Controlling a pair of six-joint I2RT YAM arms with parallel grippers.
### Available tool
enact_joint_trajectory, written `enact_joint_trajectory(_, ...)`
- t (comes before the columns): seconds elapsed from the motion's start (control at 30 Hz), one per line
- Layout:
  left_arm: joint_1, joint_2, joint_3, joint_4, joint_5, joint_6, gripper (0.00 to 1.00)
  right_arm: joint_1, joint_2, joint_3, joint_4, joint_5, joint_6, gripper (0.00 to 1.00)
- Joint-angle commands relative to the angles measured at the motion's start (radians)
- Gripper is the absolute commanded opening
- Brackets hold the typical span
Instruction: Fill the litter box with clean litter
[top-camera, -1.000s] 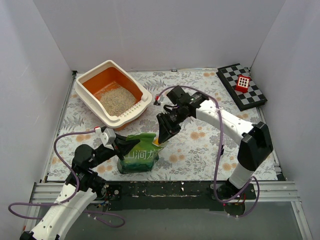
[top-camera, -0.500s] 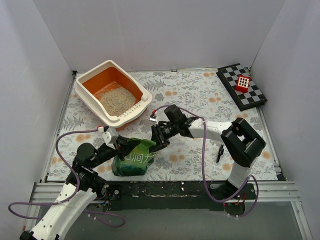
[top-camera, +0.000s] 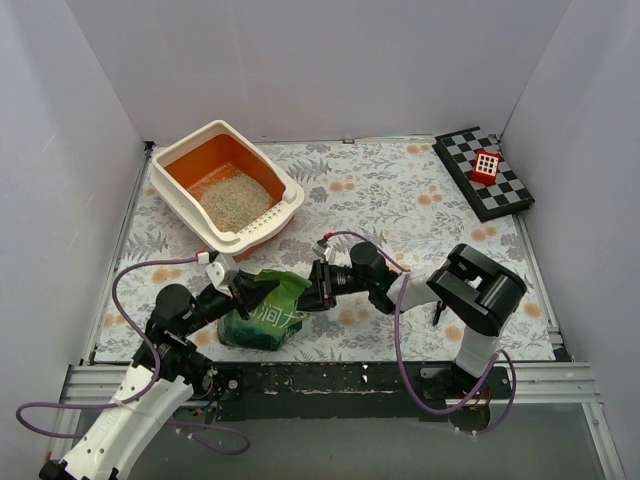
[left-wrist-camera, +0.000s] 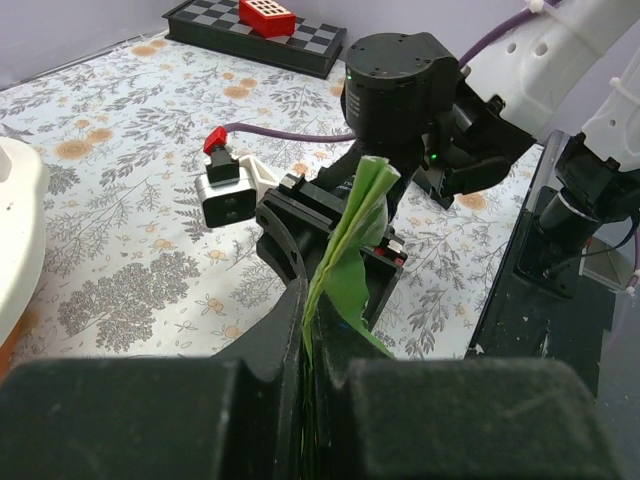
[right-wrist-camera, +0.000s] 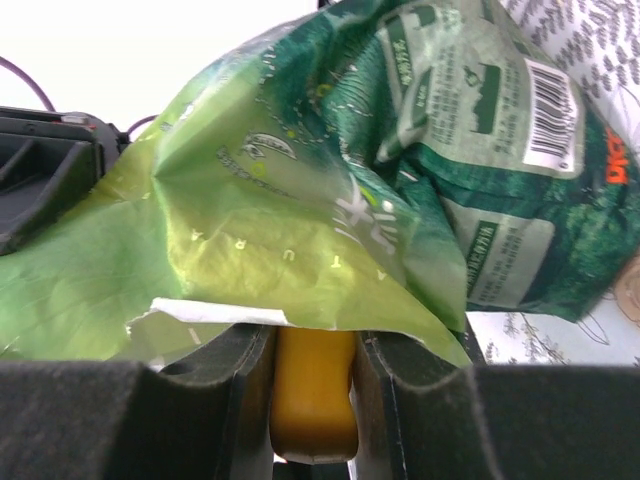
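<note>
**catdad_77:** So where was everything at that point?

**yam_tinkerer:** The litter box (top-camera: 288, 196) sat in the upper left of the overhead view. There was a patch of clean litter (top-camera: 235, 200) in its orange basin, but plenty of bare orange showed, so I'd call the fill only partly done. The green litter bag (top-camera: 265, 312) was low in the frame, centre-left, slumped on the floral table cover (top-camera: 420, 200) and close to the box.

**catdad_77:** And the grippers?

**yam_tinkerer:** The left gripper (left-wrist-camera: 305, 325) had its jaws closed on the bag's top edge, with the thin green film pinched flat between them. I reckon it was there to hold the mouth up so the bag didn't flop. The right gripper (right-wrist-camera: 312, 385) was clamped on a yellow-orange scoop (right-wrist-camera: 312, 400). Only a stub of it showed between the fingers (right-wrist-camera: 225, 395), and the rest was hidden under the bag's flap. My guess is it was pushed in there for another load.

**catdad_77:** Anything risky?

**yam_tinkerer:** The bag looked glossy and limp, so it could've folded over the scoop or slid. A full scoop would also have needed carrying toward the upper left without tipping. The chessboard (top-camera: 505, 195) in the upper right was well out of the way
</note>
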Motion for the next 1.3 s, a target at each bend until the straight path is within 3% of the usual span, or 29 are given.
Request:
enact_joint_trajectory(0.0,0.004,-0.005,0.012,0.073,-0.024,0.004,0.00,0.023,-0.001,-0.015,0.276,0.018,0.132,0.01)
enact_joint_trajectory(0.13,0.004,0.001,0.007,0.076,-0.013,0.001,0.00,0.020,-0.018,-0.036,0.353,0.017,0.177,0.01)
enact_joint_trajectory(0.53,0.004,0.021,0.008,0.074,-0.005,0.006,0.00,-0.066,-0.170,-0.167,0.354,-0.005,0.182,0.01)
enact_joint_trajectory(1.27,0.004,0.023,0.001,0.088,-0.001,0.004,0.00,-0.314,-0.503,-0.431,0.252,-0.098,0.157,0.01)
